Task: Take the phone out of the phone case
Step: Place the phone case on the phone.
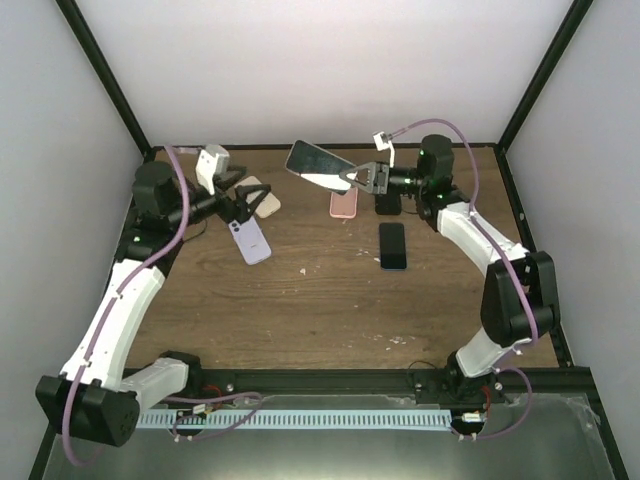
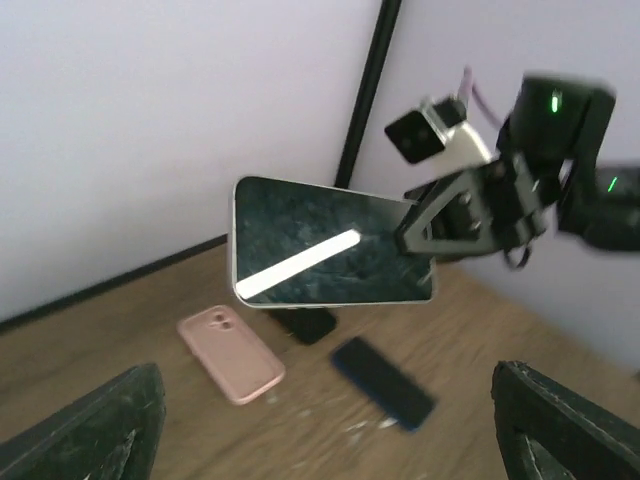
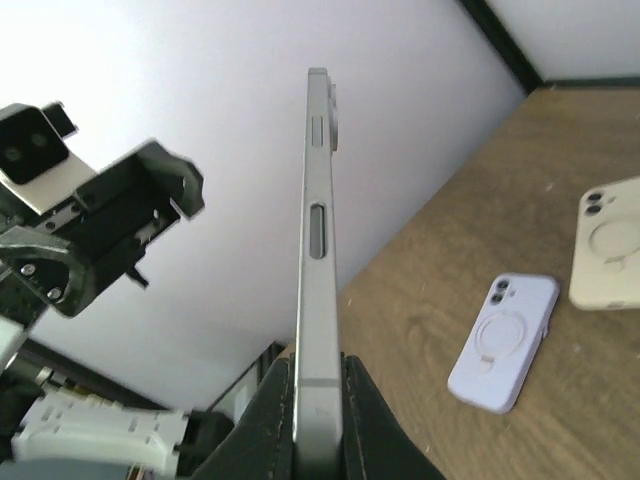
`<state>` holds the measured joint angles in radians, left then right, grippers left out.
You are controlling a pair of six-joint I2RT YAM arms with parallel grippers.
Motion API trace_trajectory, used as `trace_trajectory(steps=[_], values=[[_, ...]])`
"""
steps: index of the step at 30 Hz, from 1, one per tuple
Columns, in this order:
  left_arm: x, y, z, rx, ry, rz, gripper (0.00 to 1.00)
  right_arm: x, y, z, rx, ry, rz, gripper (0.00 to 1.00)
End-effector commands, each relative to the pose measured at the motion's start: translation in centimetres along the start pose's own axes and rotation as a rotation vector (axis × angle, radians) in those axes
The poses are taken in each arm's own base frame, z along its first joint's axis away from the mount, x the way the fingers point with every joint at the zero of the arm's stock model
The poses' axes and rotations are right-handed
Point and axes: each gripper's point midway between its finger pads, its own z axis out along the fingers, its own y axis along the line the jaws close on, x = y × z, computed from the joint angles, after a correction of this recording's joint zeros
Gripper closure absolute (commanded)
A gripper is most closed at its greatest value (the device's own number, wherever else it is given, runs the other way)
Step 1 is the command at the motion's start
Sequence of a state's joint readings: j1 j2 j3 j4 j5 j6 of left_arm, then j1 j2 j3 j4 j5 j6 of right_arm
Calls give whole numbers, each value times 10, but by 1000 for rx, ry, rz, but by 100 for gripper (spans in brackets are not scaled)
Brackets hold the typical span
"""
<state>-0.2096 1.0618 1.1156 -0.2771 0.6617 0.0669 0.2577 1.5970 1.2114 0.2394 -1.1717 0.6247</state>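
Right wrist view alone shows right gripper (image 3: 318, 378) pinching the phone (image 3: 317, 220) edge-on; left gripper (image 1: 248, 203), nine o'clock of it, gapes.

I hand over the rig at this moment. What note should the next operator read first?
Right gripper: shut on the phone, held by one end in the air above the table. The phone looks bare, with no case around it.
Left gripper: open and empty, high above the purple case, which lies on the table next to a cream case.
Also on the table: a pink case and a dark phone.
Done: the phone seems out of its case.
Left: probably only to pass the phone to the left gripper and put it down.
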Motion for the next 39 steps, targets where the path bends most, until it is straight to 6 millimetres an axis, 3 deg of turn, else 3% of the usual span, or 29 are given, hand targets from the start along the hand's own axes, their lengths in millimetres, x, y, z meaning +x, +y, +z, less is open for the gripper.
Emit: trace_trajectory(steps=[1, 5, 10, 19, 24, 28, 39], values=[[-21, 1, 10, 169, -114, -516, 12, -61, 21, -8, -11, -234, -95, 99], [-8, 23, 34, 203, -147, -748, 16, -79, 9, -9, 4, -319, 9, 99], [-9, 41, 53, 230, -211, -864, 18, -78, 5, -5, -28, -360, 143, 99], [-7, 24, 91, 329, -202, -942, 23, -49, 10, 23, -100, -322, 279, 99], [-10, 19, 102, 366, -206, -961, 31, -41, 17, 36, -140, -303, 303, 99], [-6, 23, 109, 364, -220, -993, 44, -34, 21, 44, -162, -289, 326, 99], [-7, 24, 108, 376, -245, -988, 93, -21, 12, 46, -157, -293, 337, 99]])
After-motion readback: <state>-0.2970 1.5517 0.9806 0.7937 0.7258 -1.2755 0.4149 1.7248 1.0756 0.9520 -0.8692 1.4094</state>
